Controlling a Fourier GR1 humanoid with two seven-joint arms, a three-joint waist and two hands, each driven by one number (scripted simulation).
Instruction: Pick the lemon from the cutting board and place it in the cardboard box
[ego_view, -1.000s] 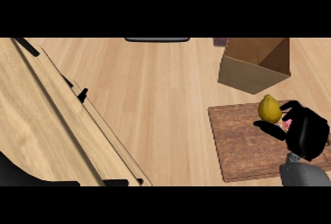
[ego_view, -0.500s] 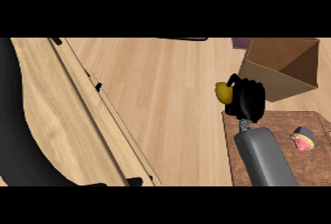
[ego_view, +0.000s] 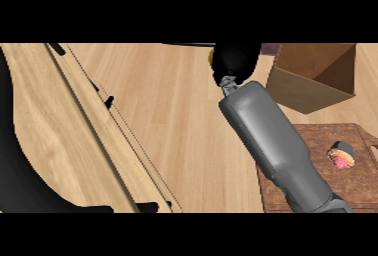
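yellow sliver of lemon inside a curled right hand

black fingers of the right hand (ego_view: 235, 59) are curled round the lemon (ego_view: 212, 56), and only a thin yellow edge shows at the hand's left side. the hand is at the top of the head view, above the wooden counter (ego_view: 177, 115) and just left of the cardboard box (ego_view: 314, 75), whose open mouth shows a dark inside. the lemon is off the cutting board (ego_view: 314, 150), which lies at the lower right. the grey forearm (ego_view: 277, 150) runs up from the lower edge and crosses the board's left part. a small pink and dark item (ego_view: 342, 155) rests on the board near its right edge. the left hand does not show.
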